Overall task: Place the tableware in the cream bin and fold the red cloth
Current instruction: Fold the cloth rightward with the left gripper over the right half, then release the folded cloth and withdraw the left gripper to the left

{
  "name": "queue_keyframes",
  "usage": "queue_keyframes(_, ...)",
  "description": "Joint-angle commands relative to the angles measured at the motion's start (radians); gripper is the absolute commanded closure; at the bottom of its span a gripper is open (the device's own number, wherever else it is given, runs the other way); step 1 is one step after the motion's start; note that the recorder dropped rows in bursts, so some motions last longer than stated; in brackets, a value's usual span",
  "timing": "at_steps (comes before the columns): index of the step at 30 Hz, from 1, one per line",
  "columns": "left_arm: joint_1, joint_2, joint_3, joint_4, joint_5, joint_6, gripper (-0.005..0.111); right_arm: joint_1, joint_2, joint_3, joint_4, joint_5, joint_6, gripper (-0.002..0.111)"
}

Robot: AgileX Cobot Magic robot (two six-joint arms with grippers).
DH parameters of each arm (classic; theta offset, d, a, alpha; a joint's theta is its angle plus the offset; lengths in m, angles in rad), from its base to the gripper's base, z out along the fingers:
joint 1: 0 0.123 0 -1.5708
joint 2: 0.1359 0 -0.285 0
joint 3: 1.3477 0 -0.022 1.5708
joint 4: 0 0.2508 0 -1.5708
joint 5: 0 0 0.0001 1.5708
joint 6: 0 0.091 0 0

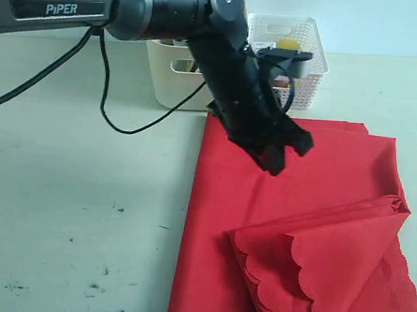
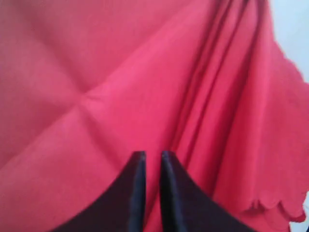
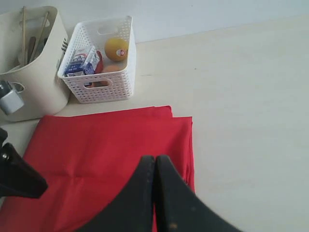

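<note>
One big red cloth (image 1: 313, 209) lies on the pale table (image 1: 58, 208). Part of it is folded over, so its wavy edge (image 1: 286, 272) lies on top at the near right side. The left pincer (image 1: 275, 158) hangs on a long grey arm (image 1: 53, 7) that reaches in from the left, just above the flat part of the cloth. Its two fingers (image 2: 137, 193) are almost pressed together, with only a thin slit between them, and they pinch nothing. The right pincer (image 3: 154, 162) is pressed fully together and pinches nothing too. It is over the cloth, near one edge. Behind the cloth stands the cream bin (image 3: 34, 82), and just beside it is the white basket (image 3: 101, 87). Some wooden chopsticks (image 3: 23, 29) stick up inside the bin. An orange (image 3: 117, 48) and a milk carton (image 3: 79, 65) sit in the basket
</note>
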Motion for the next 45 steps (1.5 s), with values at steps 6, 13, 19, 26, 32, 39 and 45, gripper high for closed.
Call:
queue_keyframes(6,-0.028,-0.011,0.232,-0.015,-0.129,0.022,0.104,-0.001,-0.005,0.005,-0.011,0.000,-0.003,0.108)
queue_keyframes(13,-0.182,-0.014,0.270,-0.086,-0.174,0.060,0.104,-0.001,-0.005,0.005,-0.018,0.000,-0.005,0.108)
queue_keyframes(19,-0.342,-0.075,0.227,-0.300,-0.191,0.240,0.104,-0.001,-0.005,0.005,-0.082,0.008,-0.005,0.108)
queue_keyframes(26,-0.343,-0.124,0.209,-0.135,-0.290,0.198,0.104,-0.001,-0.005,0.005,-0.146,0.048,-0.003,0.108)
queue_keyframes(32,-0.180,-0.090,0.209,-0.007,-0.350,0.146,0.104,-0.001,-0.005,0.005,-0.135,0.050,0.001,0.108)
queue_keyframes(39,-0.016,0.005,0.209,0.013,-0.422,0.148,0.104,-0.001,-0.005,0.005,-0.117,0.050,0.001,0.108)
queue_keyframes(45,0.061,0.076,0.209,0.013,-0.534,0.148,0.104,-0.001,-0.005,0.005,-0.108,0.057,0.001,0.108)
